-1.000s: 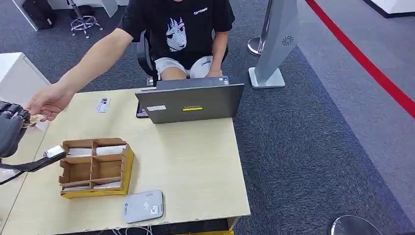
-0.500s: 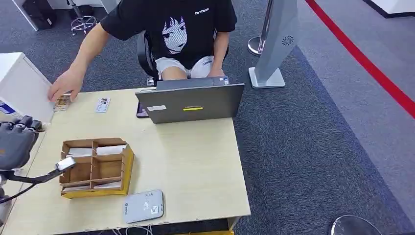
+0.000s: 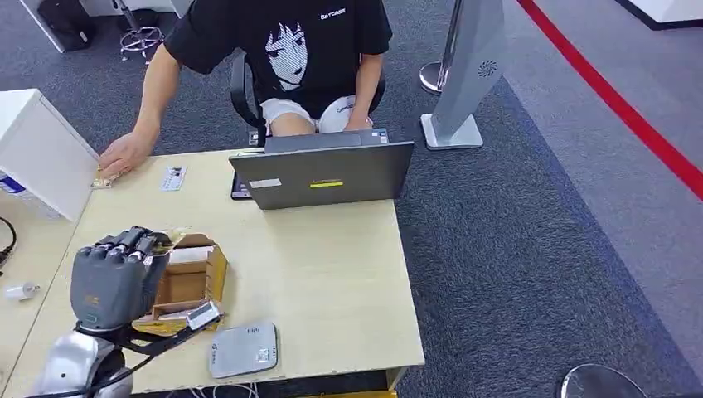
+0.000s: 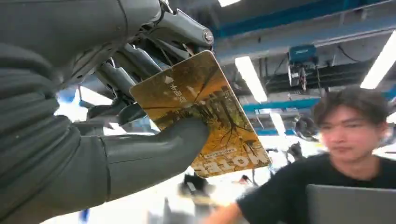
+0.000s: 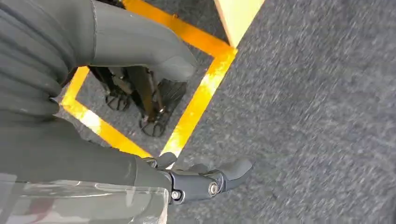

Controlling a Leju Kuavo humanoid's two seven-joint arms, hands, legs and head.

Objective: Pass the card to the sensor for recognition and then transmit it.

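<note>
The card (image 4: 201, 114), yellow-brown with a tree print, is pinched between the thumb and darker fingers of the left hand (image 3: 116, 278). In the head view that hand sits at the lower left of the frame, above the left half of the cardboard divider box (image 3: 199, 282) on the wooden table (image 3: 332, 274). The box's visible far and near compartments hold pale cards on edge, the middle one looks empty; the rest is hidden by the hand. Just below the box, at the table's bottom edge, lies the grey sensor pad (image 3: 242, 350). Higher, at centre, stands a grey laptop (image 3: 323, 174), with a seated person (image 3: 282, 58) behind it, whose hand (image 3: 124, 155) rests on the table at upper left. The right hand (image 5: 187, 179) hangs over grey carpet, fingers loosely apart, holding nothing.
</note>
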